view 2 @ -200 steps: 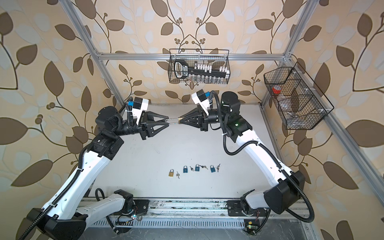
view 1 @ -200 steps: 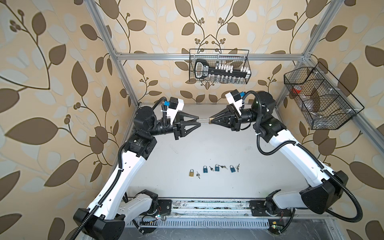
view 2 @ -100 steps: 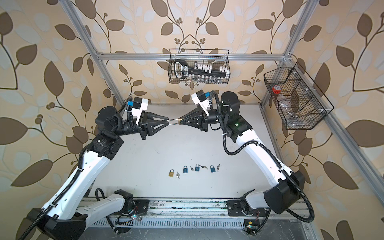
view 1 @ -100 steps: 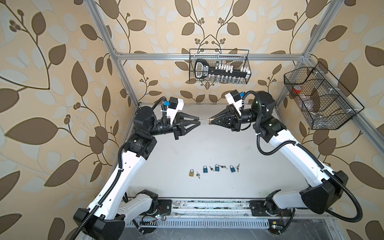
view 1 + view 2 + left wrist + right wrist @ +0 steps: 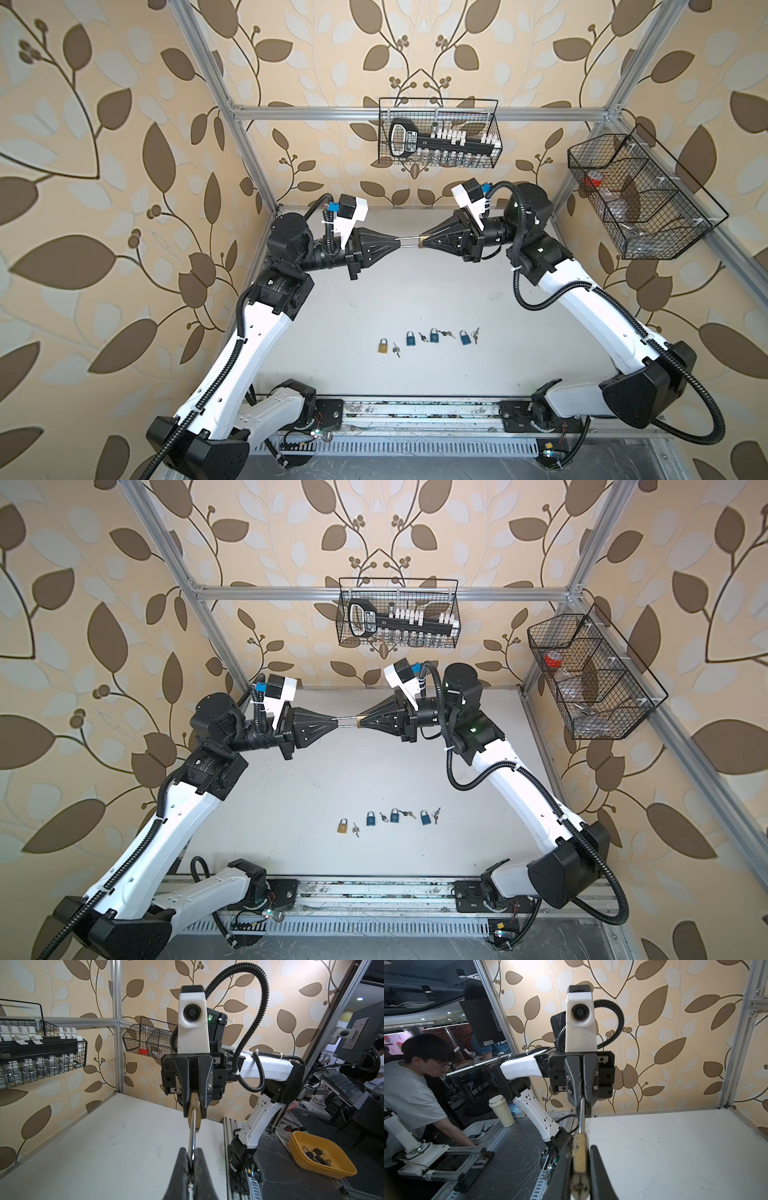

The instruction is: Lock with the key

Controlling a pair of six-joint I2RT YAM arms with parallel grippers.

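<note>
Padlock [image 5: 423, 241] in both top views: midair near the bench's [image 5: 374, 299] back edge, brass body clenched in my right pincer [image 5: 424, 242], shackle [image 5: 410, 239] in my left pincer [image 5: 400, 243]. Left wrist: my left pincer [image 5: 190, 1156] clamps the shackle [image 5: 192, 1134]. Right wrist: my right pincer [image 5: 580, 1148] grips the padlock [image 5: 580, 1167].

Back basket [image 5: 438, 99]: black wire, hung on the rear frame rail [image 5: 311, 111], white clips [image 5: 446, 135] inside.
Side basket [image 5: 673, 239]: black wire, divided; red tape roll [image 5: 595, 179] in the compartment nearest the back wall.
Paper cup [image 5: 501, 1110]: upright.
Person [image 5: 415, 1076]: white T-shirt, glasses, near the cup.
</note>
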